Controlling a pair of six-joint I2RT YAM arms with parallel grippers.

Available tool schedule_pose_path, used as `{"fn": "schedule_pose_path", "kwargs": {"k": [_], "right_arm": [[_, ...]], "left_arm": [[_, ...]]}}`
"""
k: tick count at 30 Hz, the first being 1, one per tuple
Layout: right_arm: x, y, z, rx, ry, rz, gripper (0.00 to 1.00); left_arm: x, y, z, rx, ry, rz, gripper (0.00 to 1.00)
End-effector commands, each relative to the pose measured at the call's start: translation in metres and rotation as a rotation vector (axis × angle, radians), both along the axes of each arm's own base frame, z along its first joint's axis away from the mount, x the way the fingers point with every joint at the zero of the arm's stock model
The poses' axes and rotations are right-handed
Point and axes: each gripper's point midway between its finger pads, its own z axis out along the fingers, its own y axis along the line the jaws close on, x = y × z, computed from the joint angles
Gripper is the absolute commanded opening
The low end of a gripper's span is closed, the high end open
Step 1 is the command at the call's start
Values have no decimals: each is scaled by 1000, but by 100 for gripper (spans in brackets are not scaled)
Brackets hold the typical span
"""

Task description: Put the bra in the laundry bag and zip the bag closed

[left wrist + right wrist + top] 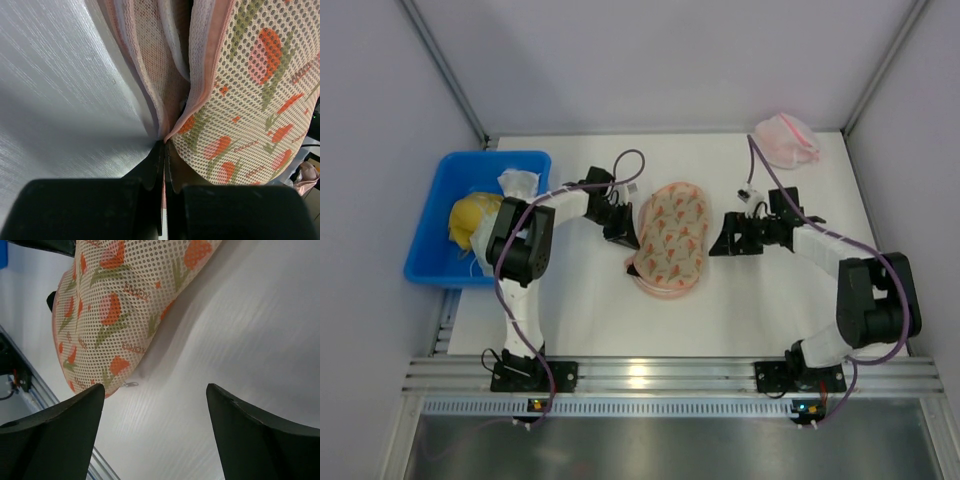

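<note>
The laundry bag (670,240), a peach mesh oval with red-orange marks, lies in the middle of the table. My left gripper (628,236) is at its left edge. In the left wrist view the gripper (164,146) is shut on the bag's pink seam edge, and the bag (240,100) bulges to the right. My right gripper (714,243) is open and empty just right of the bag. In the right wrist view the gripper (152,390) hangs over bare table, with the bag (110,310) and its small metal zipper pull (131,384) ahead on the left. The bra is hidden.
A blue bin (425,235) at the left holds a yellow cloth lump (470,218) and a white cloth (520,183). A pink-and-white mesh bundle (786,140) lies at the back right corner. Walls close in on three sides.
</note>
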Motion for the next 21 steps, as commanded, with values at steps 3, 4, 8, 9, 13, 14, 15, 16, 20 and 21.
{"fn": "schedule_pose_path", "kwargs": {"k": [3, 4, 8, 9, 13, 14, 15, 16, 20, 21], "right_arm": [[6, 19, 0, 220, 44, -10, 77], [5, 21, -5, 245, 78, -21, 76], [7, 27, -11, 344, 95, -40, 74], [11, 29, -8, 366, 67, -33, 73], [11, 33, -24, 407, 130, -50, 66], [11, 34, -25, 422, 138, -50, 64], [13, 37, -21, 457, 133, -45, 62], [11, 39, -26, 467, 155, -45, 59], [7, 45, -34, 486, 197, -37, 55], [6, 46, -36, 489, 205, -39, 55]], "left_arm": [[-21, 44, -72, 275, 66, -14, 0], [-19, 45, -74, 279, 69, -13, 0], [-20, 46, -78, 284, 81, -14, 0], [-19, 46, -78, 284, 80, -12, 0], [-20, 45, -80, 281, 89, -16, 0], [-20, 44, -80, 279, 89, -15, 0], [-21, 44, -81, 279, 94, -16, 0], [-21, 44, -81, 276, 94, -15, 0], [-20, 44, -80, 273, 95, -12, 0], [-20, 44, -80, 274, 96, -11, 0]]}}
